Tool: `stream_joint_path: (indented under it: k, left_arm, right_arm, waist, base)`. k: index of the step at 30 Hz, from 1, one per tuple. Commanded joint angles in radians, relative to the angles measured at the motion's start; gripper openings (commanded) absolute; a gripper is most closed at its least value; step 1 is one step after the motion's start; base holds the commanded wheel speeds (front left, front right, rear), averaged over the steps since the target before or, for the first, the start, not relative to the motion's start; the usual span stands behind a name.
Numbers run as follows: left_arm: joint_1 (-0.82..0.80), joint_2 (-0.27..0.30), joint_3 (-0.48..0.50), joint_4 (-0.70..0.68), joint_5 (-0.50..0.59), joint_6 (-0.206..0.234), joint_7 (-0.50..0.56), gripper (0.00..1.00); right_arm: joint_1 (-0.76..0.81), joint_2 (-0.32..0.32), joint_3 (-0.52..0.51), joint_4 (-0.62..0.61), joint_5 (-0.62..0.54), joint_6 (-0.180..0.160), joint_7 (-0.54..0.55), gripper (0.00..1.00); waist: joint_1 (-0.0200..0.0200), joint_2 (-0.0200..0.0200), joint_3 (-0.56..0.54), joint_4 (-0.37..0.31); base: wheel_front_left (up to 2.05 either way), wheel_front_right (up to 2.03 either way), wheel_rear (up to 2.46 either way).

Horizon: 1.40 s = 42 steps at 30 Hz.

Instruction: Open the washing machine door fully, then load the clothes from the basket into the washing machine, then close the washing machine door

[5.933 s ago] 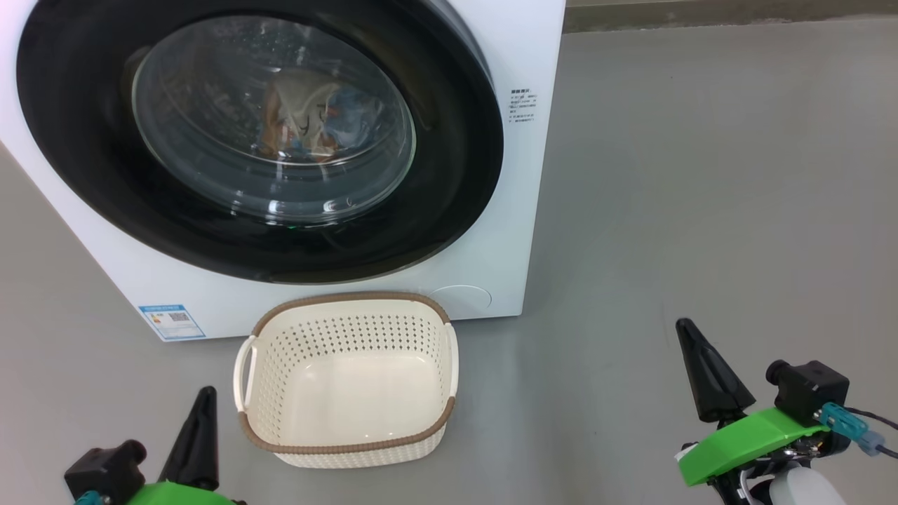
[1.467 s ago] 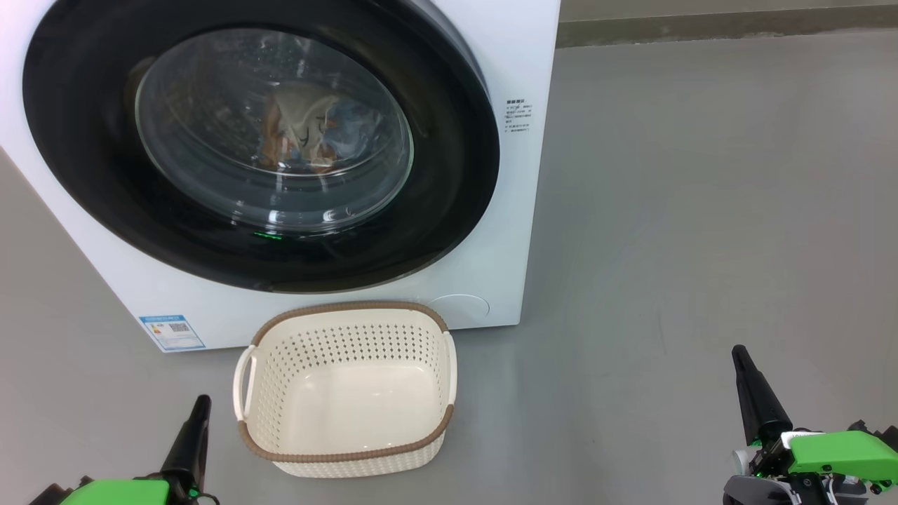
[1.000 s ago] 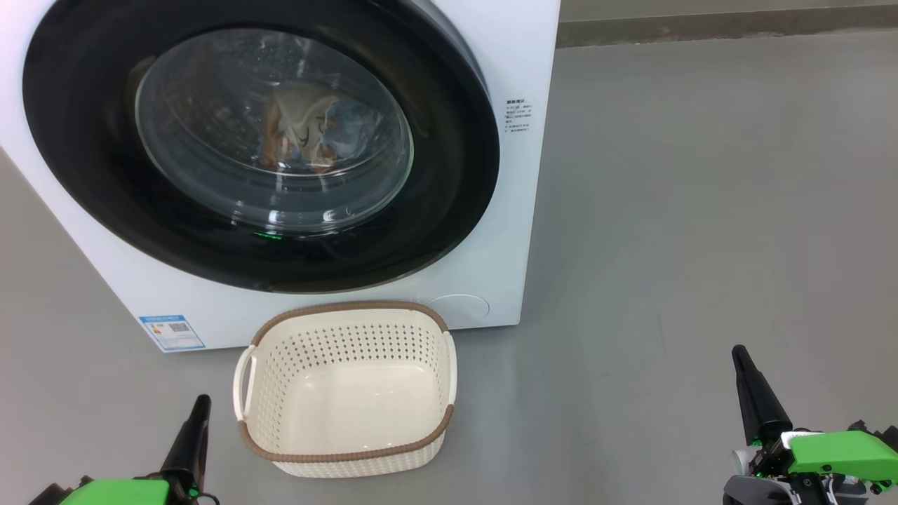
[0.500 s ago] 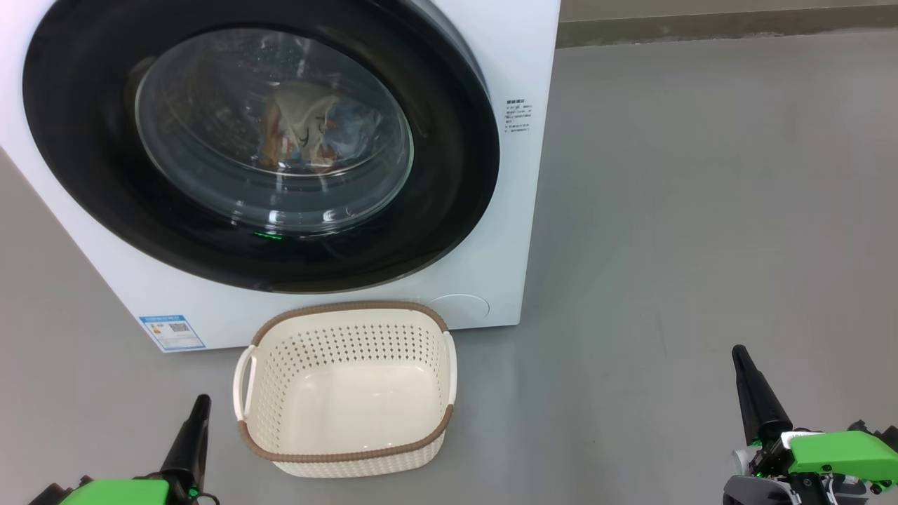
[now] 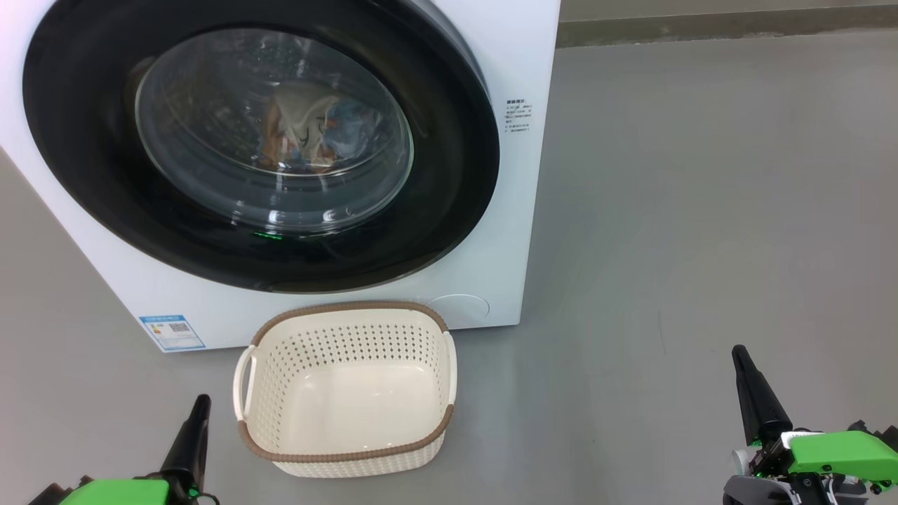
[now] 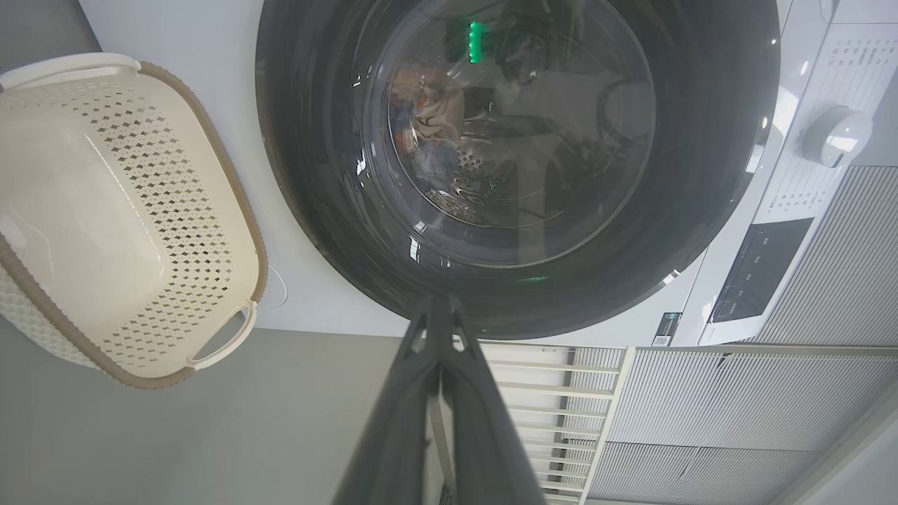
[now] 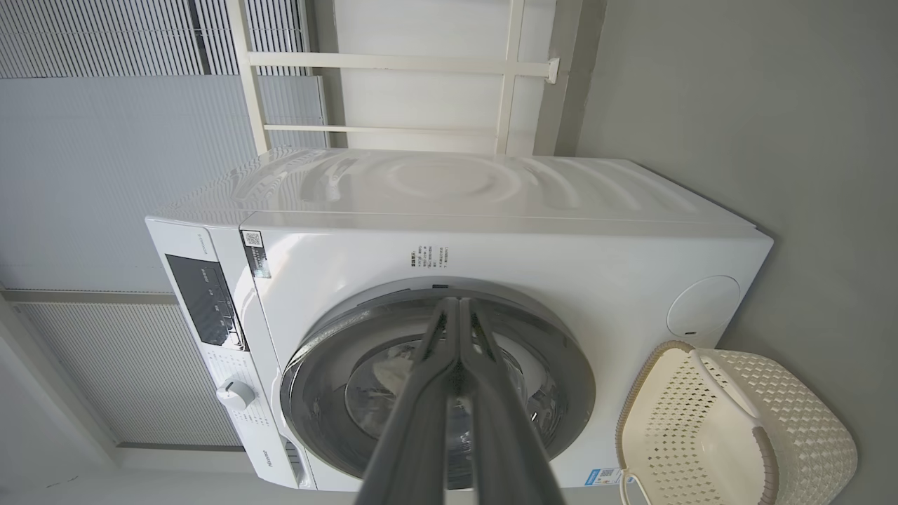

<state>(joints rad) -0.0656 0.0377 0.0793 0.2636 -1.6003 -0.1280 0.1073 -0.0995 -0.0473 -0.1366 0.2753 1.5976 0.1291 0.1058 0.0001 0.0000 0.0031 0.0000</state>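
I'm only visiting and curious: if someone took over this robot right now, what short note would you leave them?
Pincers: left pincer and right pincer both shut, holding nothing, low over the floor.
Things: the clothes lie inside the washing machine, behind the washing machine door, which looks closed. The basket stands empty on the floor in front.
Done: loading, and apparently the door.
Left: probably nothing; perhaps check the door is fully shut.

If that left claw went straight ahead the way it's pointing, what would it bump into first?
Most likely the washing machine door, near its glossy black rim. The shut left gripper points at it, and the basket lies off to one side. Depth is hard to judge.
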Motion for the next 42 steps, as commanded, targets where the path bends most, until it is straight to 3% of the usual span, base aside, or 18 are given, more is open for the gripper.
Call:
stream_joint_path:
  k: [1, 42]
  left_arm:
    - [-0.042, 0.013, 0.035, -0.019, -0.008, -0.003, 0.006, 0.0]
    - [-0.042, 0.013, 0.035, -0.019, -0.008, -0.003, 0.007, 0.0]
  right_arm:
    - [-0.009, -0.003, 0.022, -0.03, 0.01, 0.002, 0.008, 0.0]
    - [-0.009, -0.003, 0.022, -0.03, 0.011, 0.002, 0.008, 0.0]
  waist:
    - [0.0, 0.0, 0.0, 0.0]
    - [-0.0001, 0.0, 0.0, 0.0]
  base:
    - [0.0, 0.0, 0.0]
    - [0.0, 0.0, 0.0]
